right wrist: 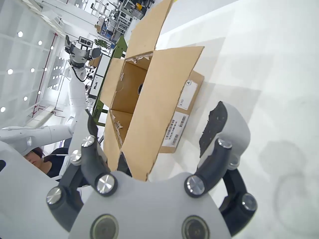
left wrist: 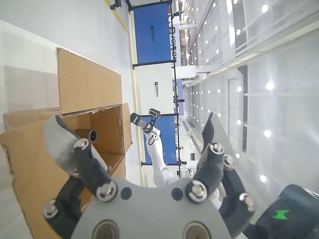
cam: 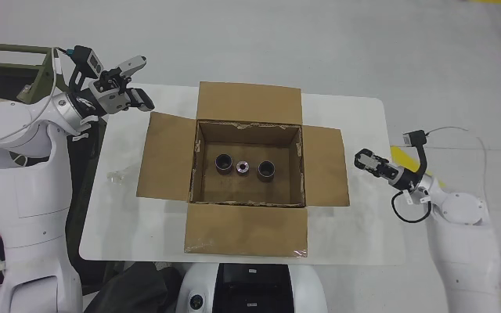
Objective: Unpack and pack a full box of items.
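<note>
So we're barely started: three items (cam: 243,166) still in the box (cam: 246,102), left pincer (cam: 142,80) and right pincer (cam: 360,159) gaping, empty.

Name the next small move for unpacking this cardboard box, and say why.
Probably swing the right gripper over the open brown cardboard box, above the dark metal cylinder nearest it. Three small parts lie on the box floor; this gripper and the left gripper are open, empty and outside the flaps.
</note>
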